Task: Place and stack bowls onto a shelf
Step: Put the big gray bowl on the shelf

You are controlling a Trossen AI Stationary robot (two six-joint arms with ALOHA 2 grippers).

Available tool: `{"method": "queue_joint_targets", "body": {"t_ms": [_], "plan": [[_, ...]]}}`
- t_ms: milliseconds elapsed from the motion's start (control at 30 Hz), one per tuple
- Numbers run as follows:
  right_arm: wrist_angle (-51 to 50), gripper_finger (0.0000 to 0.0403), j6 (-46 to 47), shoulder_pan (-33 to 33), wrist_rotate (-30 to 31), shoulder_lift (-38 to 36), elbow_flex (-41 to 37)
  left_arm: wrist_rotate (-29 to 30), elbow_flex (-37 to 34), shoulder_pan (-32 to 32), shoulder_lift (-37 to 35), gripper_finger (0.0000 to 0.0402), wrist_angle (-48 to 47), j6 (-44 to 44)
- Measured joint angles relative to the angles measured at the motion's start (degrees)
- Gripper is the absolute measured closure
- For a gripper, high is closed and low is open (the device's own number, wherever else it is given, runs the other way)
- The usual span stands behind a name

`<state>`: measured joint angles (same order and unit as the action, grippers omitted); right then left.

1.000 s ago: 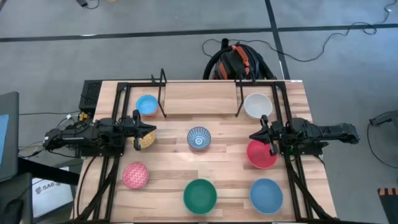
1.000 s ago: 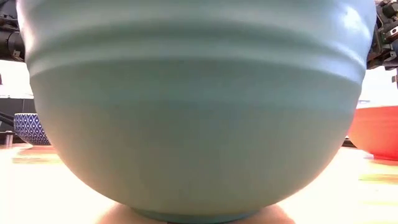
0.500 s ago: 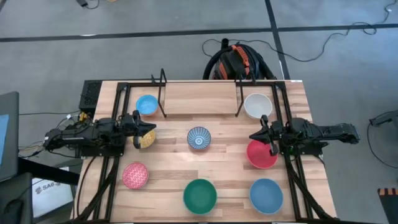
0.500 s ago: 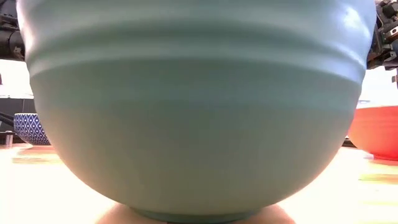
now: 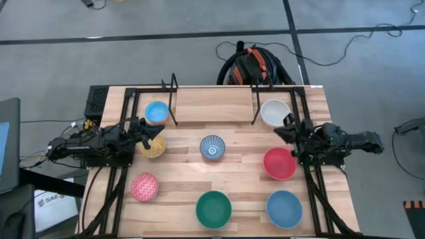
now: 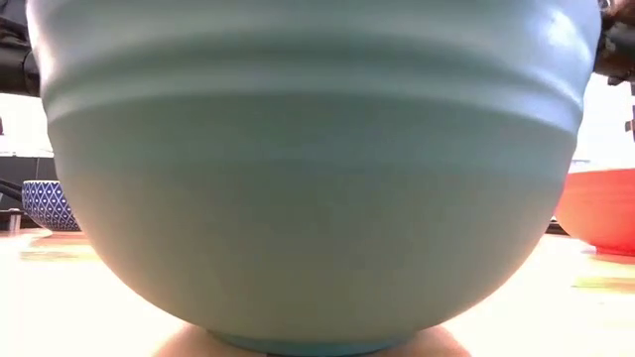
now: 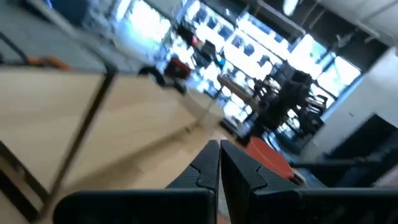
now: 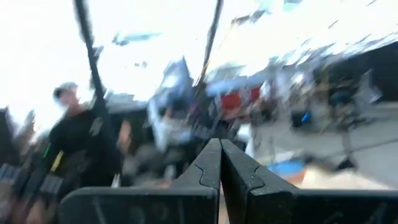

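Eight bowls rest on their bases on the wooden table: light blue [image 5: 157,111], white [image 5: 274,112], blue-white patterned [image 5: 212,147], yellow [image 5: 153,149], red [image 5: 279,164], pink speckled [image 5: 144,187], green [image 5: 213,208] and larger blue [image 5: 284,208]. The black rod shelf [image 5: 174,106] stands at the far edge, with the light blue and white bowls just outside its two ends. My left gripper [image 5: 154,131] is shut above the yellow bowl's far rim. My right gripper [image 5: 280,131] is shut between the white and red bowls. Both wrist views show shut fingertips [image 7: 219,150] [image 8: 219,148] pointing out into the room.
Black arm-mount rails [image 5: 126,192] [image 5: 317,199] run along the table's left and right sides. The green bowl [image 6: 308,169] fills the low view, with the yellow bowl's blue-patterned outside [image 6: 45,204] and the red bowl [image 6: 601,208] at its sides. A black and orange bag [image 5: 255,66] lies beyond the far edge.
My right gripper has moved from over the red bowl toward the table's far edge, near the white bowl. My left gripper has shifted slightly toward the far edge, uncovering more of the yellow bowl. No bowl has moved.
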<state>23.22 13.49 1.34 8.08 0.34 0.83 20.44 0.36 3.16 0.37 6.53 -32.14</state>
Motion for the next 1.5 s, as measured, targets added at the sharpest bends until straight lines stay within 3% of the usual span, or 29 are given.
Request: {"method": "queue_joint_targets", "body": {"t_ms": [200,367,567,767,1067,1200,1333,1500], "plan": [[-0.7,0.0376,14.8,0.0,10.2,0.9,0.1,-4.9,0.7,0.0,0.1,0.0401,3.9,2.3],[-4.8,0.0376,28.8,-0.3,12.4,6.8,2.9,-5.4,4.3,0.0,2.4,0.0401,4.6,3.4],[-18.8,0.0376,41.8,-4.0,12.8,18.4,14.8,-3.5,10.5,0.0,10.8,0.0378,4.2,6.5],[-30.4,0.0377,41.1,-11.1,12.5,29.1,29.2,1.2,17.9,0.0,21.3,0.0333,3.0,10.5],[-78.7,0.0371,43.3,-28.5,8.1,45.0,51.8,6.0,26.1,0.0,31.0,0.029,-1.5,13.7],[-87.4,0.0344,37.7,-37.2,4.1,49.8,52.8,6.2,27.2,0.0,33.3,0.0287,-3.0,13.7],[-88.0,0.0295,33.3,-42.1,1.3,53.7,50.2,8.8,27.2,0.0,34.5,0.0287,-3.2,12.7],[-87.6,0.0218,34.9,-46.2,2.4,57.0,46.1,9.4,27.2,0.0,35.0,0.0287,-3.4,11.5]]}}
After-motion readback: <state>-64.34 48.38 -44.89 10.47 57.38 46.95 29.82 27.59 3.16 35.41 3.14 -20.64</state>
